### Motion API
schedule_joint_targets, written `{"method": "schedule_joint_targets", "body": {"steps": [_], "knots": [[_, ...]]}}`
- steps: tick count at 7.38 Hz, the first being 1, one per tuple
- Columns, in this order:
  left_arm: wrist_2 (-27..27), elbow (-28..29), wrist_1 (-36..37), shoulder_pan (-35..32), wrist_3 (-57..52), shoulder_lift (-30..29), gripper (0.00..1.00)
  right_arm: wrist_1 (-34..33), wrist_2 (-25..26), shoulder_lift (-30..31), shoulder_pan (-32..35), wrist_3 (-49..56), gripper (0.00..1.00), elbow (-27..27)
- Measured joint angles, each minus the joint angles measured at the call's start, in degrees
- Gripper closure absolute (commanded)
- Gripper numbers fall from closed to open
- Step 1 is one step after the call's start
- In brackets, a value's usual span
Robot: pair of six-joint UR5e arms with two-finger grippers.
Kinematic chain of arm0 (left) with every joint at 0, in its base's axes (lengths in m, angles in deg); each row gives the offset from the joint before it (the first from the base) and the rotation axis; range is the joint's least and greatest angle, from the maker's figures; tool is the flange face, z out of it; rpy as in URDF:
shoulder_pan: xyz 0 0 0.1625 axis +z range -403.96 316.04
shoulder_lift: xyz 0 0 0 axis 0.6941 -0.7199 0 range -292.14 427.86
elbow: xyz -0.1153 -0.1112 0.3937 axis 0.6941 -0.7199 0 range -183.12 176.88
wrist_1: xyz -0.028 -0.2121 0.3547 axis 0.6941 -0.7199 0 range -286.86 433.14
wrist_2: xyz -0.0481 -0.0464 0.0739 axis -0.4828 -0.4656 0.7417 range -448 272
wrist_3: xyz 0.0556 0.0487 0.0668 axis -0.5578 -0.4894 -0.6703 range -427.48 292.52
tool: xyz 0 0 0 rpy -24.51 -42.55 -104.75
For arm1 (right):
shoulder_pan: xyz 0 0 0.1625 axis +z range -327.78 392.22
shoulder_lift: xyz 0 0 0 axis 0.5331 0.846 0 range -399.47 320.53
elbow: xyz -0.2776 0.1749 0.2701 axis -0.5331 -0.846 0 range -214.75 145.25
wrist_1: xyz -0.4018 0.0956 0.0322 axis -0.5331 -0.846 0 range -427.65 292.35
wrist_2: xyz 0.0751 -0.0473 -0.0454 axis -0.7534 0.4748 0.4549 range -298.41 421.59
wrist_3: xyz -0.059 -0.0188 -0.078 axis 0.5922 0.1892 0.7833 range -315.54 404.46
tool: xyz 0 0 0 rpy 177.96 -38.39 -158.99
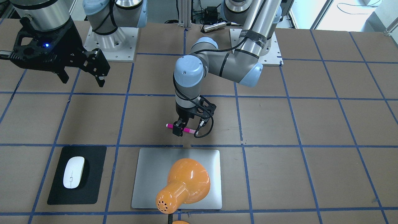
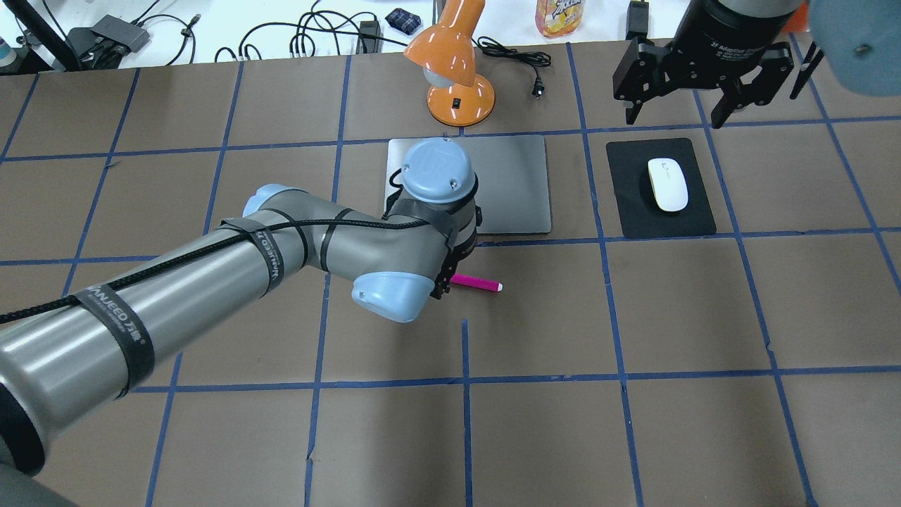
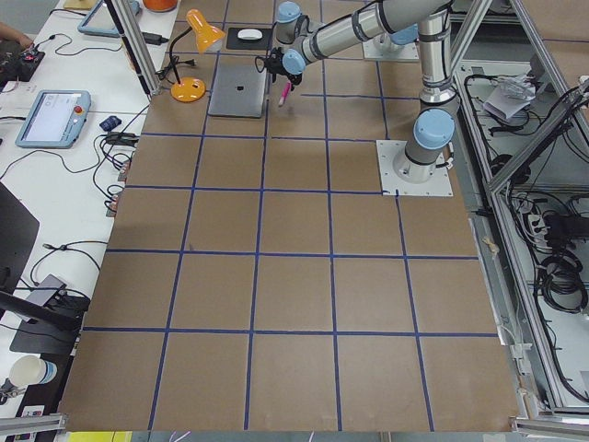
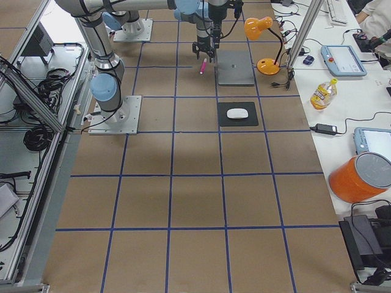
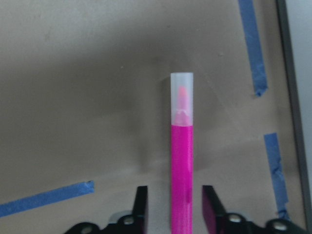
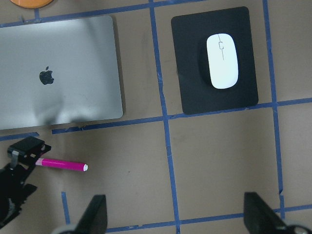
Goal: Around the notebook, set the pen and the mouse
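Magenta pen [image 5: 182, 161] seems down on the worktop, between the jaws of the left pincer [image 5: 175, 192], which are released with a gap on each side. Its long axis runs parallel to the notebook [image 6: 78, 53] edge nearest the robot, just beside it, with the cap toward the robot's left. Mouse [image 6: 222, 60] sits on a black mat [image 6: 190, 92] right of the notebook, lengthwise across the pen's line. Right pincer [image 6: 178, 212], spread wide, hovers nearer it.

Left wrist view: left gripper [image 5: 173, 195] cut at bottom edge, only fingertips [image 5: 141, 204] in; pen [image 5: 182, 161] tail off-frame too. Overhead: left arm [image 2: 394, 246] covers that gripper, pen's cap, notebook [image 2: 514, 183] corner. Front: lamp [image 1: 186, 180] head masks notebook middle. Right wrist view: right gripper [image 6: 176, 213] mostly below frame. Side views: mouse [image 4: 237, 113] mere blob.
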Motion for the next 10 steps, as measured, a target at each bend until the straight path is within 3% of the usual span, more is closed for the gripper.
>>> {"method": "schedule_joint_targets", "body": {"steps": [4, 10], "knots": [[0.11, 2.08, -9.60, 12.31, -41.44, 6.70, 0.00, 0.00, 0.10, 0.00, 0.00, 0.00, 0.00, -0.10], [-1.10, 13.06, -42.95, 26.85, -78.66, 17.92, 0.00, 0.09, 0.21, 0.00, 0.00, 0.00, 0.00, -0.24]]}}
